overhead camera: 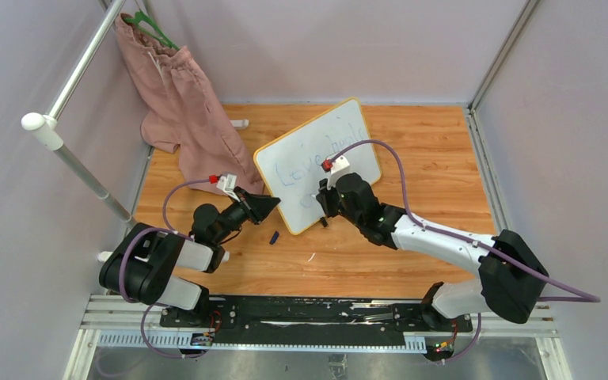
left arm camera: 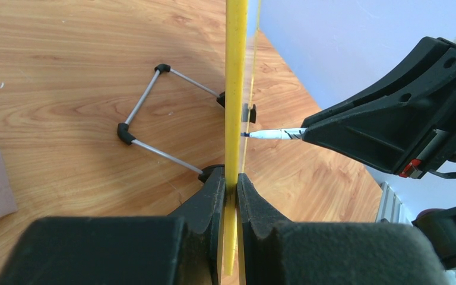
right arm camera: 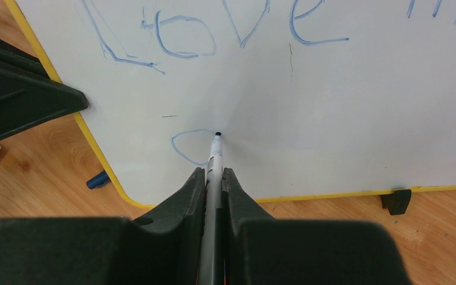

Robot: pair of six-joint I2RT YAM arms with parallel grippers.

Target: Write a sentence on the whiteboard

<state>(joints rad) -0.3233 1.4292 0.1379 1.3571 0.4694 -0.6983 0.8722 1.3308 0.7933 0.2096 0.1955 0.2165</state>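
The whiteboard (overhead camera: 309, 154), white with a yellow frame, stands tilted on the wooden table. My left gripper (overhead camera: 273, 204) is shut on its left yellow edge (left arm camera: 236, 89). My right gripper (overhead camera: 324, 207) is shut on a white marker (right arm camera: 214, 160) whose blue tip touches the board's lower part (right arm camera: 332, 107). The sentence (right arm camera: 214, 32) shows in blue: "Love" on the upper line, with more strokes to its right. A partly drawn loop (right arm camera: 184, 145) lies at the marker tip on the lower line. In the left wrist view the marker (left arm camera: 270, 134) meets the board from the right.
A blue marker cap (overhead camera: 274, 237) lies on the table left of the board's near corner, also seen in the right wrist view (right arm camera: 97, 179). A pink cloth (overhead camera: 182, 103) hangs from a rail at the back left. The board's wire stand (left arm camera: 148, 127) rests behind it.
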